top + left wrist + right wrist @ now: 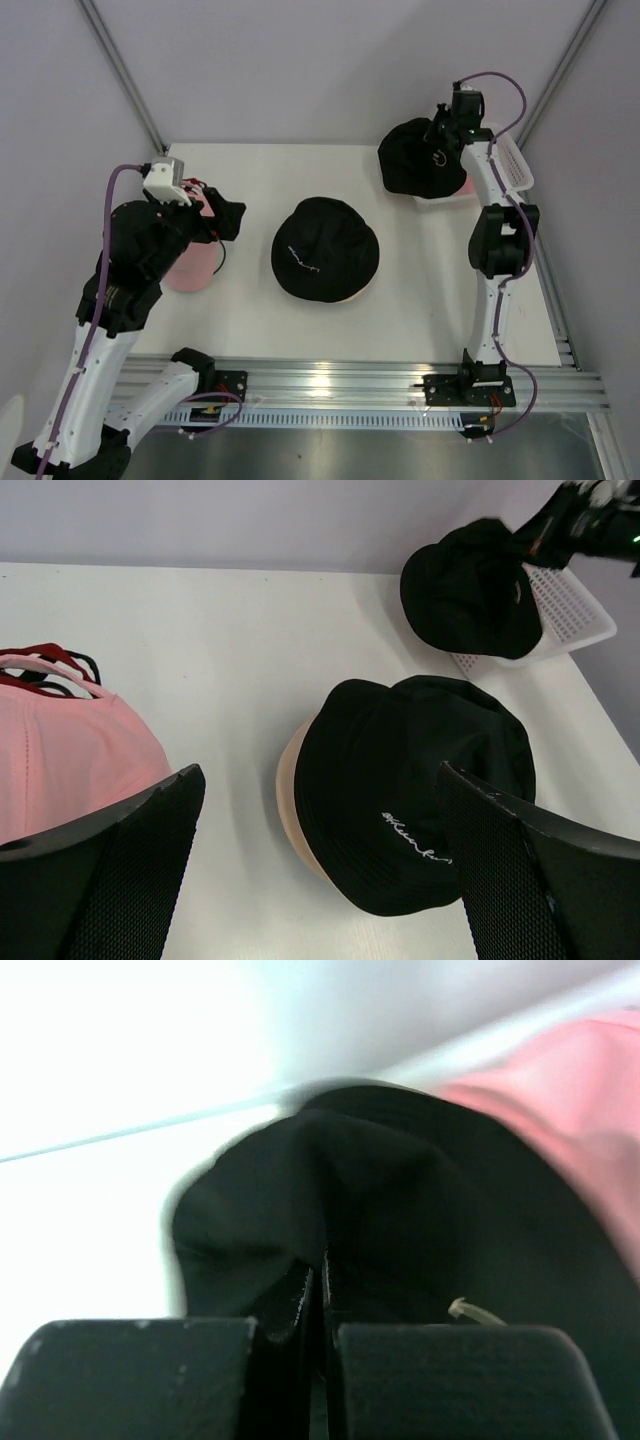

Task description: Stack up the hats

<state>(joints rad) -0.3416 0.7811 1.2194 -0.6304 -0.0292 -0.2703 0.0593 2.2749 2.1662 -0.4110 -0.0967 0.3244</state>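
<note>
A black bucket hat with a small white logo (325, 248) lies at the table's middle on a tan hat (288, 790), whose edge shows beneath it. My right gripper (445, 125) is shut on a second black hat (420, 160) and holds it at the far right, over a pink hat (455, 190). In the right wrist view the gripper (315, 1270) pinches black fabric (400, 1210), with pink (570, 1090) beyond. My left gripper (232, 218) is open and empty beside a pink cap (193, 262), which lies on a red cap (40, 660).
A white mesh basket (512, 160) stands at the far right corner, partly under the held hat; it also shows in the left wrist view (575, 615). The table's right edge runs close to it. A metal rail crosses the front.
</note>
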